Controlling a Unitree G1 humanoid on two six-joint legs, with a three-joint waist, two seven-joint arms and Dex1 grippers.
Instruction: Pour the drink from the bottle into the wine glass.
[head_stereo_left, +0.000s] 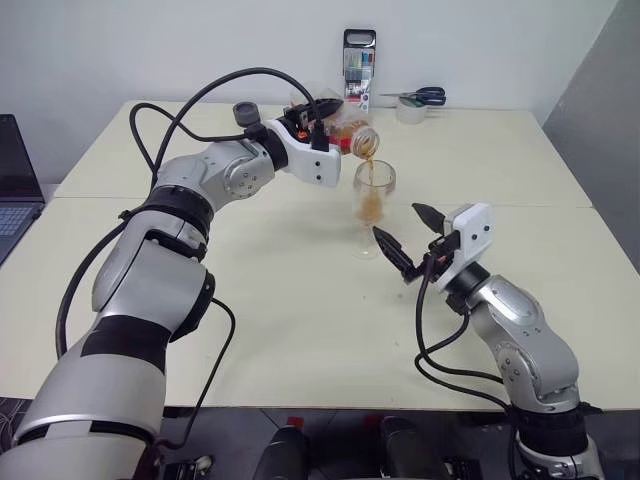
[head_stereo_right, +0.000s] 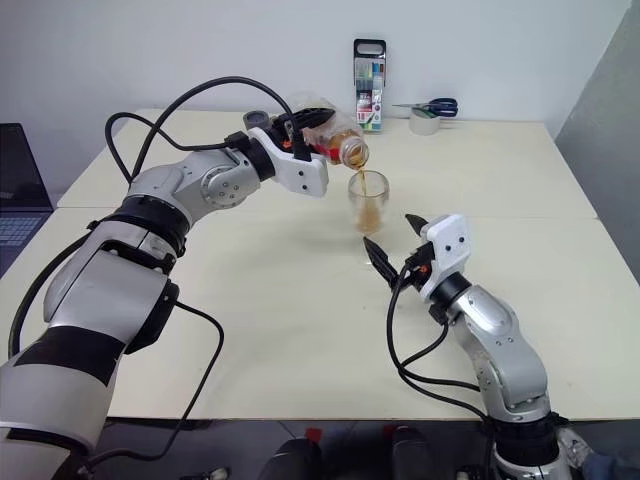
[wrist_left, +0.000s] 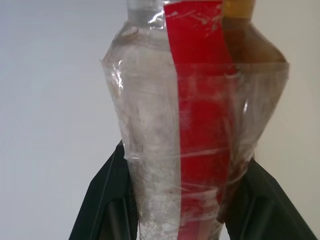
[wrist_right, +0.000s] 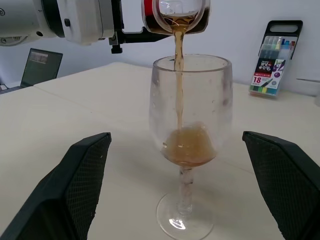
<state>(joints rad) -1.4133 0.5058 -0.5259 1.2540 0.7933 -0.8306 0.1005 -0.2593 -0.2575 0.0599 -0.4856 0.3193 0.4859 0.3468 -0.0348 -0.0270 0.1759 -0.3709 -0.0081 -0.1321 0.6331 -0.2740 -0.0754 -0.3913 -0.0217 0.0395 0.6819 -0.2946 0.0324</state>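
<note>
My left gripper (head_stereo_left: 318, 126) is shut on the bottle (head_stereo_left: 347, 130), a clear plastic one with a red label strip (wrist_left: 200, 125), and holds it tipped with its open mouth just above the wine glass (head_stereo_left: 373, 196). A thin stream of reddish-brown drink (wrist_right: 178, 75) falls from the mouth into the bowl, where a small pool (wrist_right: 189, 147) has collected. The glass stands upright on the table near the middle. Just in front of it, my right gripper (head_stereo_left: 396, 219) is open, with a black finger (wrist_right: 75, 185) on either side of the stem and apart from it.
At the table's far edge stand a pack of coloured markers (head_stereo_left: 359, 65), a roll of tape (head_stereo_left: 411, 110) and blue-handled scissors (head_stereo_left: 420, 96). A laptop (head_stereo_left: 15, 180) sits at the far left. A seam runs across the cream table (head_stereo_left: 300, 300).
</note>
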